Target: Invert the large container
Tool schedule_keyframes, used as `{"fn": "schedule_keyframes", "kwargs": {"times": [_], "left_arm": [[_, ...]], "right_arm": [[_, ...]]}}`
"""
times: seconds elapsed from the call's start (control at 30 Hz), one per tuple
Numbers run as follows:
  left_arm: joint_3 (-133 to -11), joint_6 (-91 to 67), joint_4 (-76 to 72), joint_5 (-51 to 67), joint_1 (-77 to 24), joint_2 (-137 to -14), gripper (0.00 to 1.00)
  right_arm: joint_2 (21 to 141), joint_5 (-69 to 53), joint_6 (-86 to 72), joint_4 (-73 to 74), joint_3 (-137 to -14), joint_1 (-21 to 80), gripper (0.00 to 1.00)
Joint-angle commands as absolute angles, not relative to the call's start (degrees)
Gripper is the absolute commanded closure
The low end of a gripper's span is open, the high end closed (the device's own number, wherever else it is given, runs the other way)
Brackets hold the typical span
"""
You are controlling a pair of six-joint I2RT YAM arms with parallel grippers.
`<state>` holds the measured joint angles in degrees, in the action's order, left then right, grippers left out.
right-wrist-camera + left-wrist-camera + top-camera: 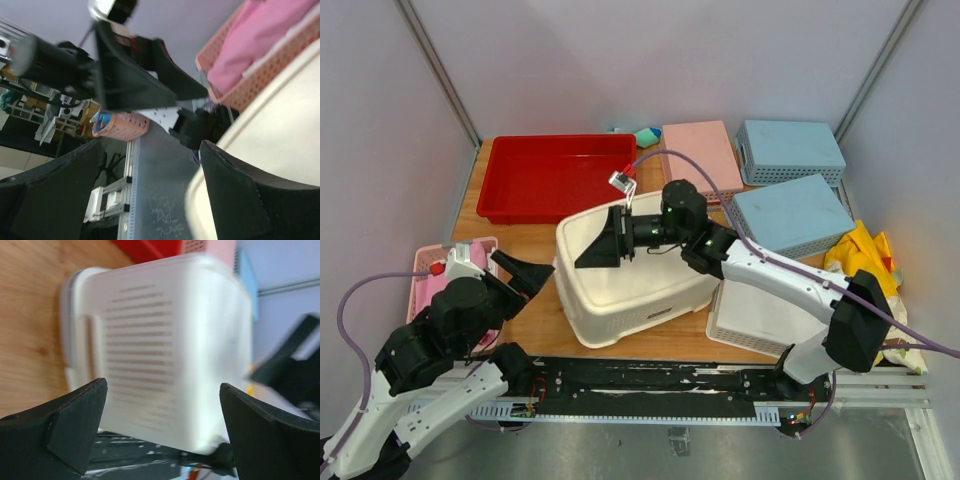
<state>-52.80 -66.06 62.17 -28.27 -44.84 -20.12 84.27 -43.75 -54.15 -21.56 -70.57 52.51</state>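
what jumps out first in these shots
The big cream perforated plastic basket sits mid-table, jaws of the right arm open over its top, those of the left arm open beside its left wall. Behind it, a shallow bright red plastic tray lies at the back left.

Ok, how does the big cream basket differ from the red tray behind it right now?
The cream basket is deep; the red tray is shallow. The basket's walls are slotted, while the tray's look solid. The basket appears to sit rim down with its closed base up, whereas the tray lies open side up with nothing in it. Both are rectangular plastic bins resting on the wooden table.
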Motion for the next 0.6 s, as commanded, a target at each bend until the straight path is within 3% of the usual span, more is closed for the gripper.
{"fn": "schedule_keyframes", "kwargs": {"times": [0.0,0.27,0.43,0.57], "left_arm": [[-52.8,-75.3,50.8,-26.5,-45.4,-18.9,0.02],[-56.5,-72.7,51.2,-29.0,-45.4,-20.2,0.03],[-62.6,-64.4,51.2,-29.7,-45.4,-29.5,0.02],[-69.9,-57.2,51.0,-33.1,-45.4,-37.7,0.01]], "right_arm": [[86.9,-46.1,-54.5,-15.6,-68.1,54.5,0.19],[87.3,-46.8,-53.0,-14.2,-69.1,54.4,0.19],[81.7,-37.7,-38.6,3.9,-74.7,50.6,0.19],[75.7,-25.5,-29.3,16.6,-75.2,40.8,0.19]]}}
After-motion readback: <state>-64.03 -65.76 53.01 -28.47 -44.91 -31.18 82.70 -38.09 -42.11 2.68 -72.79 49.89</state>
